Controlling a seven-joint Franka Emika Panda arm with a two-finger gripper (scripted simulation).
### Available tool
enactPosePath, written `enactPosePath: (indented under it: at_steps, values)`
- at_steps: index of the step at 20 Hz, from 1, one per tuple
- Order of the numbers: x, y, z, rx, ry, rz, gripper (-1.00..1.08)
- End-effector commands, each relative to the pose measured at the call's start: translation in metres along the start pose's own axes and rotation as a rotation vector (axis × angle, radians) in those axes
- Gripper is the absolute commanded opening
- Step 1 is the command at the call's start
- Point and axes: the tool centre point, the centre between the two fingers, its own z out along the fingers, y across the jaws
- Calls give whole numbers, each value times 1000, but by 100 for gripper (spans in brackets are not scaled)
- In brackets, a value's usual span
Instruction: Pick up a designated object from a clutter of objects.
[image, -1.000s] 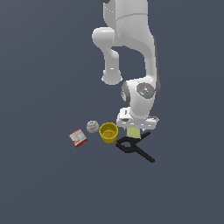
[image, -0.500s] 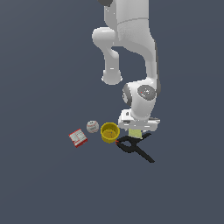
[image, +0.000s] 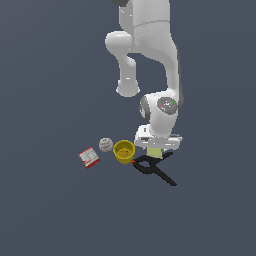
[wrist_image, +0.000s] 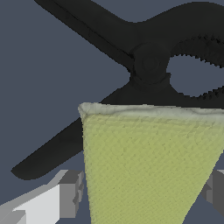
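White two-finger gripper (image: 154, 148): clamped on flat pale yellow-green square block (wrist_image: 148, 166), above black plastic clamp (wrist_image: 144, 70).

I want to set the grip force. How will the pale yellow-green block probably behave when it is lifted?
The pale yellow-green block looks like a sponge with straight edges and flat faces, so it is probably soft and will not roll. Its surface looks finely textured, so slipping seems unlikely. The fingers flank it; contact is unclear.

You see a pale yellow-green square block (wrist_image: 144, 166), a matte black clamp (image: 154, 169), a bright yellow cup (image: 124, 151) and a red-and-white box (image: 89, 157).
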Motion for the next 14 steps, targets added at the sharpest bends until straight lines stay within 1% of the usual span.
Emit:
enactPosePath:
  at_steps: [1, 7, 14]
  values:
    - [1, 3, -2, -1, 0, 3, -100]
    - [2, 11, -20, -1, 0, 3, -100]
    - [6, 33, -65, -2, -2, 4, -100]
